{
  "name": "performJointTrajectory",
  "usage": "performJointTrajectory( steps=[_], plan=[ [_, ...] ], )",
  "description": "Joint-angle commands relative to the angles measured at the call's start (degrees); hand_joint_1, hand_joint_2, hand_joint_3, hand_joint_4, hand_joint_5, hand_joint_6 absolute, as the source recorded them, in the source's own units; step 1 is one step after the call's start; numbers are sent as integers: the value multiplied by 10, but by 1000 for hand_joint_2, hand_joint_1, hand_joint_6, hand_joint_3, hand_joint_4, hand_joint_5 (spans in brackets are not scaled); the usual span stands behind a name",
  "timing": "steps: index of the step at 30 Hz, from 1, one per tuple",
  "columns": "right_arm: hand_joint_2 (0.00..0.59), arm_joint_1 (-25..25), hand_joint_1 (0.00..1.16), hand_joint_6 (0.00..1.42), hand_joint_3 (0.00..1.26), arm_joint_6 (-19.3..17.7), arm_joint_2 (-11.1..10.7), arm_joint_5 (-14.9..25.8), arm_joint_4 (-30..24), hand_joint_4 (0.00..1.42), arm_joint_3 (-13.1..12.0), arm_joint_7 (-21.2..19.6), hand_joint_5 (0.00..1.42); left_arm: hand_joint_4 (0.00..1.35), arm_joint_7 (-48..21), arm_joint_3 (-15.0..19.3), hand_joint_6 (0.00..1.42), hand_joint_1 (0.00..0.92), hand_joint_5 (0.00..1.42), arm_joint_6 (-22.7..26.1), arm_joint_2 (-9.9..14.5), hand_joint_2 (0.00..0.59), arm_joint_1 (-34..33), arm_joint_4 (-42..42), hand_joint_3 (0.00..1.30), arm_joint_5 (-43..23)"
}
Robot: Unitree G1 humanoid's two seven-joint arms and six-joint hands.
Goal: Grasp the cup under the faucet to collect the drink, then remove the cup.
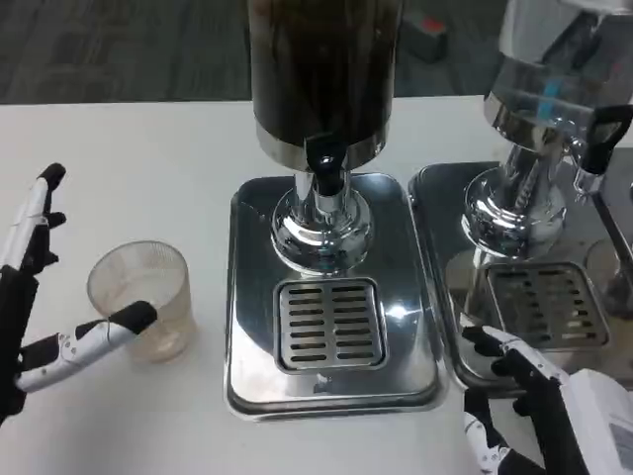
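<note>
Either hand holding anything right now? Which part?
Nothing firmly held. Left hand is spread open by the clear ribbed plastic cup, not yet around it. Right hand is empty.

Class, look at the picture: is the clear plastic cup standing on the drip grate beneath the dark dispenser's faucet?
No. The cup stands on the white table left of the dispenser tray, by the left hand, off the grate.

A drinks station set up in an office or lab-like room: two polished steel beverage dispensers (323,119) (539,148), each with a faucet (325,163) over a slotted drip tray (329,325), stand side by side on a plain white tabletop (148,148), with grey carpet-like floor (119,45) behind
</note>
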Motion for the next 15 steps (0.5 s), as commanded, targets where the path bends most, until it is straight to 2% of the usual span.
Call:
performJointTrajectory(
  steps=[1,15],
  plan=[
    [522,-1,758,588,294,-8,4,2,4,297,3,2,354,0,-61,-7,423,103,194,-6,14,0,-46,62,0,-44],
    [519,1,746,589,304,-7,6,3,-1,308,0,3,369,3,-166,-39,396,143,192,-30,21,0,-157,225,0,-78]
  ],
)
